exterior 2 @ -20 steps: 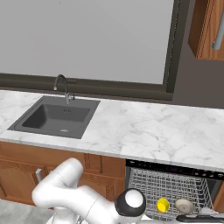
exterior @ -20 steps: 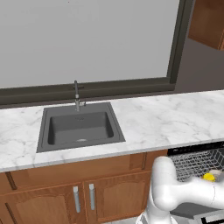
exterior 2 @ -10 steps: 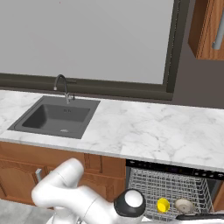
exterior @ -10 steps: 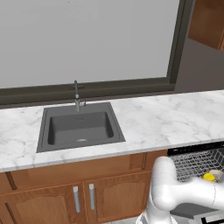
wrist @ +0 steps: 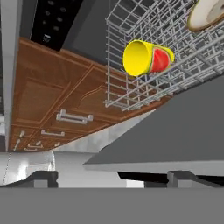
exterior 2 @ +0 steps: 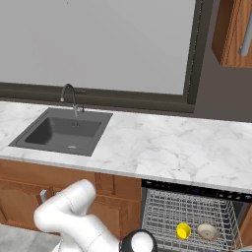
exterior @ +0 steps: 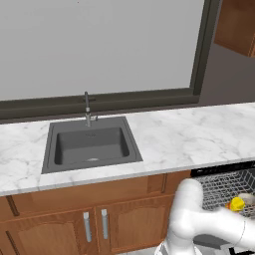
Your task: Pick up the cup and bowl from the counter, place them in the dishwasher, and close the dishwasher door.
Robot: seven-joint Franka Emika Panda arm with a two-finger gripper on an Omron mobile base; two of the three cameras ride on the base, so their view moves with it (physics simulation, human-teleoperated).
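1. My claw [wrist: 112, 178] stands with its tips wide apart and nothing between them; the two dark tips rise at the bottom of the hand view, just under the edge of the flat grey door [wrist: 175, 135], which lies open.
2. Past that edge the hand view looks into the wire rack [wrist: 131, 61]. There the cup [wrist: 146, 57] stands roughly upright, its open yellow mouth turned toward my camera and a red patch on its wall.
3. The bowl [wrist: 208, 13] sits just beyond the cup in the same rack, cut off at the corner of the hand view, its pale inside tilted toward me.
4. The hand view also gives the black control strip [wrist: 54, 22] and the brown cabinet fronts [wrist: 57, 100] with their bar handles, seen from low down.
5. The right base view shows what my hand camera cannot: cup [exterior 2: 183, 230] and bowl [exterior 2: 206, 231] side by side, near but apart, in the rack under the surface [exterior 2: 172, 147], with the sink [exterior 2: 64, 132] and tap well off to the left.
6. In the left base view the cup [exterior: 236, 203] is a yellow spot at the rack's near edge, partly behind my arm, under the surface [exterior: 189, 137].
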